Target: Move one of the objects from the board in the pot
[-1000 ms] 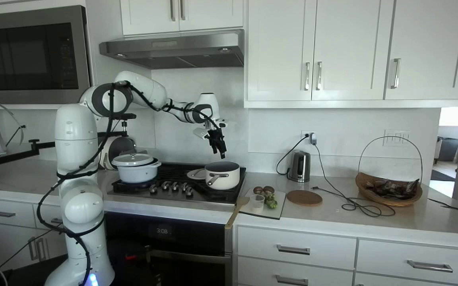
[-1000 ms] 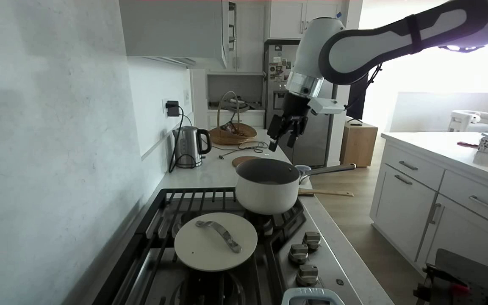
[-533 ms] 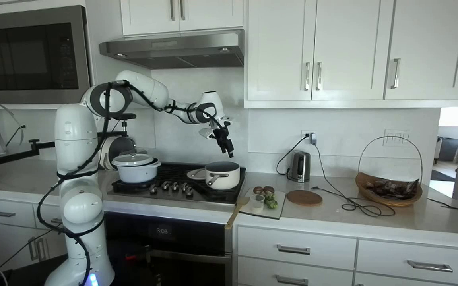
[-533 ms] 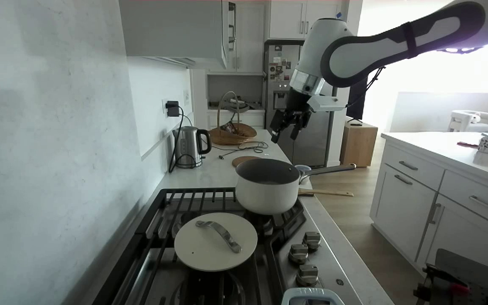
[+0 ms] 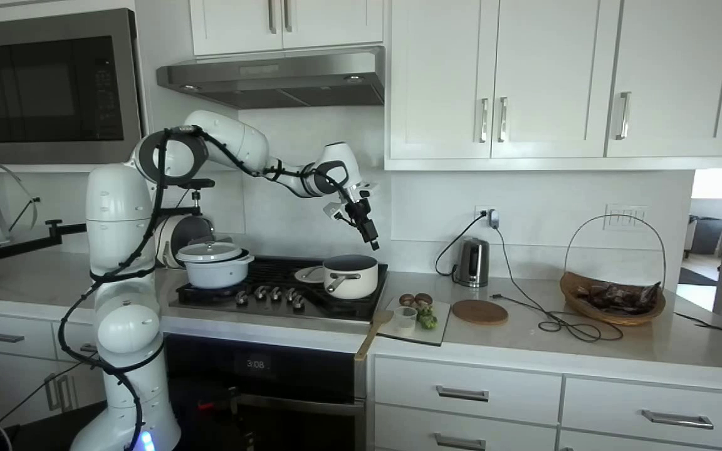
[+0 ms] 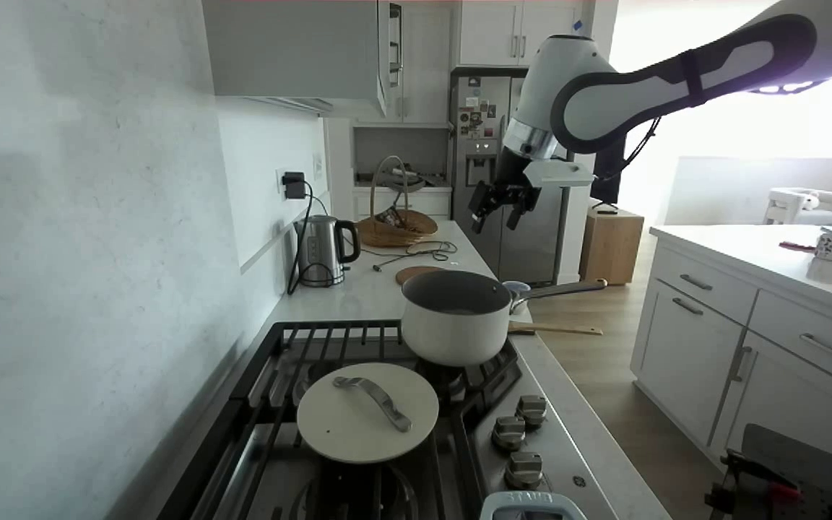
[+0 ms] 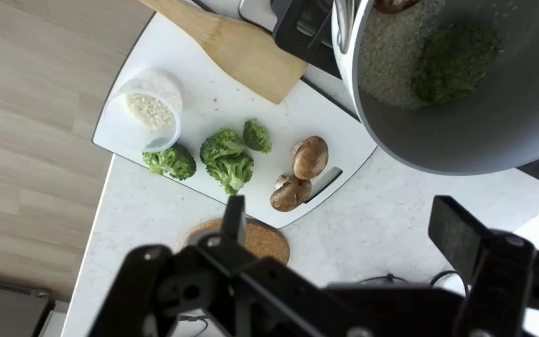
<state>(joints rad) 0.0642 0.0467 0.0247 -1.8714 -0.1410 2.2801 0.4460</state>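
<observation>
The white cutting board (image 7: 199, 112) lies on the counter. In the wrist view it holds two brown mushrooms (image 7: 310, 157), several broccoli pieces (image 7: 226, 159) and a clear cup (image 7: 169, 93) with white grains. The cream pot (image 5: 361, 282) stands on the stove beside the board; it also shows in an exterior view (image 6: 456, 336). In the wrist view the pot (image 7: 456, 145) holds pale grains, a green heap and a brown piece cut off by the frame edge. My gripper (image 7: 339, 206) is open and empty, in the air above the pot's board side; it shows in both exterior views (image 5: 373, 243) (image 6: 493, 220).
A wooden spatula (image 7: 251, 51) lies across the board. A pot lid (image 6: 367, 412) rests on the grates. A kettle (image 5: 474, 263), a round cork mat (image 5: 480, 312), cables and a wicker basket (image 5: 612, 304) stand farther along the counter. A range hood (image 5: 273, 75) hangs above.
My gripper has moved away from over the pot toward the board's side, and its wrist has tilted outward. The pot and the things on the board have not moved.
</observation>
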